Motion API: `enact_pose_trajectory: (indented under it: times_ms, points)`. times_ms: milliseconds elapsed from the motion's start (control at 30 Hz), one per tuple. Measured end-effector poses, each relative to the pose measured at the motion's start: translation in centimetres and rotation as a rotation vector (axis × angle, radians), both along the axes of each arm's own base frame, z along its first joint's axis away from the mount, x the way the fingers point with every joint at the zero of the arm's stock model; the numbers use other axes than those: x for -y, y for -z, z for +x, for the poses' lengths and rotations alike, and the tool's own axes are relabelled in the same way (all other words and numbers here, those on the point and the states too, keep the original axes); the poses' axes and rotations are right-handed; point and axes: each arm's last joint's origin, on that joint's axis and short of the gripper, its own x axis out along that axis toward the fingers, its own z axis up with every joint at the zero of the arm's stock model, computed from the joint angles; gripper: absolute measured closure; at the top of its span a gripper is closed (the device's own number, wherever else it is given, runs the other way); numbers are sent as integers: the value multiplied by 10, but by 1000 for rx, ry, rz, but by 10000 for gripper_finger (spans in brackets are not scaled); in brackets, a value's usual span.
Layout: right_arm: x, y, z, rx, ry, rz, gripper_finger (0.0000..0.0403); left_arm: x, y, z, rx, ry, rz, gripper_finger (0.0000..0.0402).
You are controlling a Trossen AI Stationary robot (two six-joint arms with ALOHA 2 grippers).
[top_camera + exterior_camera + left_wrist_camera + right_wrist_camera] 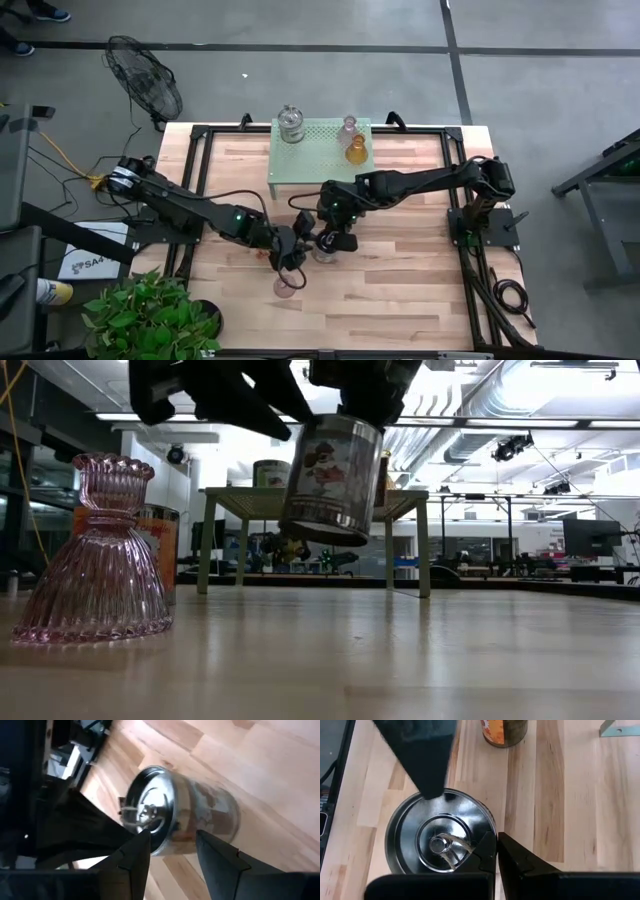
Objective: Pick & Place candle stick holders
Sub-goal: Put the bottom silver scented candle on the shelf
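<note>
A silvery tin can is seen from above — its round metal lid shows a small central knob with a loop of wire. The right gripper (465, 822) is closed on the loop: its dark fingers are pressed together. The wooden table (560, 795) lies beneath — farther off stand an orange-labelled can (504, 731) and a pale green corner (620, 727).

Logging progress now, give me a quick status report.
Right gripper shut on silvery can, lifted clear. Left gripper open beside it. Pink holder stands nearby.
</note>
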Motion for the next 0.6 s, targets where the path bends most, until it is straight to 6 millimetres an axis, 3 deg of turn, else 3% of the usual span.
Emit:
enact_pose_trajectory:
  times_ms: [333,600]
  points:
    - [-2,0,-1,-3,-7,-2,403,6,8,21,-45,42,6,253]
    - [-3,0,0,1,-14,-9,403,7,13,22,-90,53,5,345]
